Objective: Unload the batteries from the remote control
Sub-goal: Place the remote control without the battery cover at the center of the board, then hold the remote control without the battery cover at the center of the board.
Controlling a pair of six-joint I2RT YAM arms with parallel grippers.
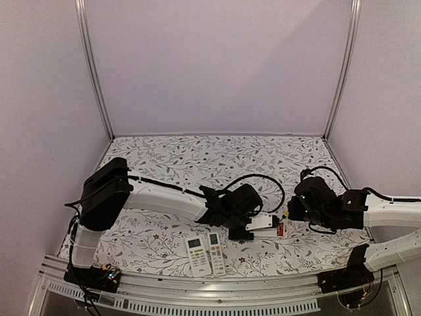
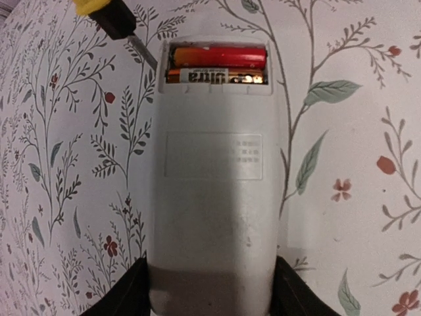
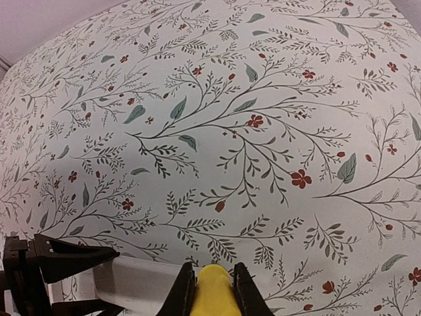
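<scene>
The screwdriver (image 3: 212, 295) is clamped by its yellow handle between the closed fingers of the right gripper (image 3: 210, 283). This gives the arm a thin lever, since its own fingers look too broad for so narrow a slot. In the left wrist view the screwdriver (image 2: 118, 22) slants down, and its metal shaft ends at the corner of the open battery compartment. Whether the tip is under a cell or only against the rim cannot be told.

Right at that tip lie the batteries (image 2: 219, 66), two cells side by side across the compartment, both seated. The one farther from the remote's body is red-orange and the nearer one bears printed lettering.

Stretching away from the tip is the remote control (image 2: 214, 184), lying back-up on the flowered tablecloth (image 2: 355, 197). At the end of the remote farthest from the tool, the left gripper (image 2: 210, 306) grips it across its width. This is probably to keep the body from sliding or tipping when the blade pries.

Beyond the held remote, towards the arm bases, two other remotes (image 1: 205, 253) lie face-up, well apart from the tool.
</scene>
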